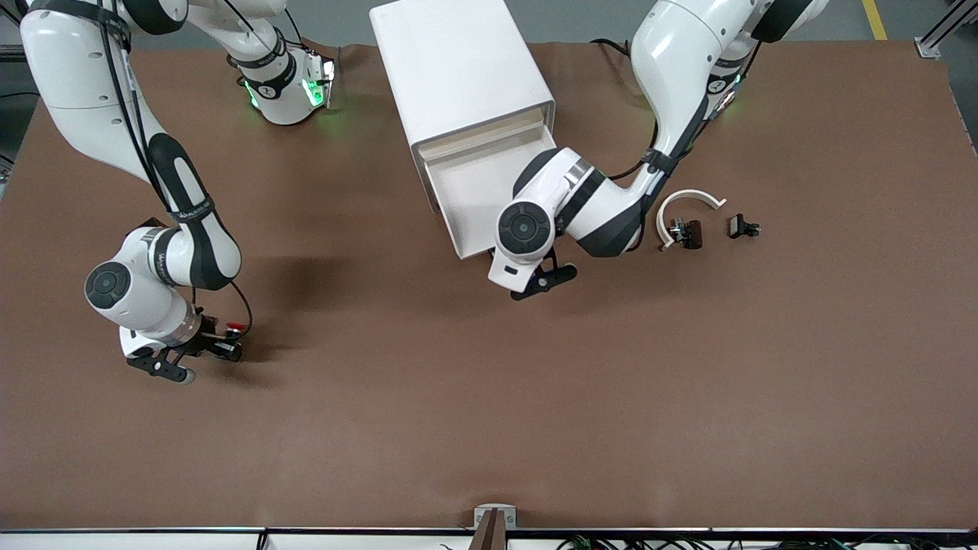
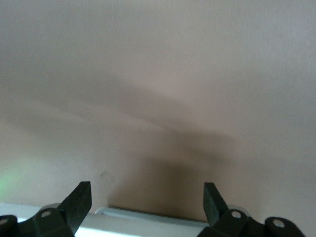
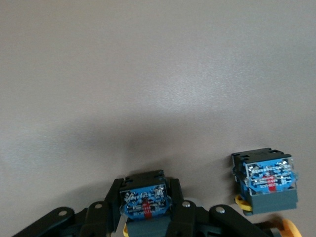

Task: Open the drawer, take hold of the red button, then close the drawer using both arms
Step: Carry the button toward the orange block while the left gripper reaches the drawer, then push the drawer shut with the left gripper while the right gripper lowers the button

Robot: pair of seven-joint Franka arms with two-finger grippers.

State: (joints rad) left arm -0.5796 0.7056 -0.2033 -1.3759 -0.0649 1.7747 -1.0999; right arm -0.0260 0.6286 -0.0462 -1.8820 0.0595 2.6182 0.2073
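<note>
Now one drawer [image 1: 480, 200] open, left fingers [image 2: 79, 200] spread empty, right fingers [image 3: 177, 210] clamping one button [image 3: 145, 202].

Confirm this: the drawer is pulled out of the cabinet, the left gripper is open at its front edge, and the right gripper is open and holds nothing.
One point is wrong: the right gripper is shut on the button, as the right wrist view shows. The drawer is out of the cabinet and the left gripper is open at its front edge.

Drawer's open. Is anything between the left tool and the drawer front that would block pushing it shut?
Nothing visible does. The open left tool hangs beside the drawer at its front corner, with no object between them. The button is clamped in the right tool, well clear at the right arm's end of the table.
</note>
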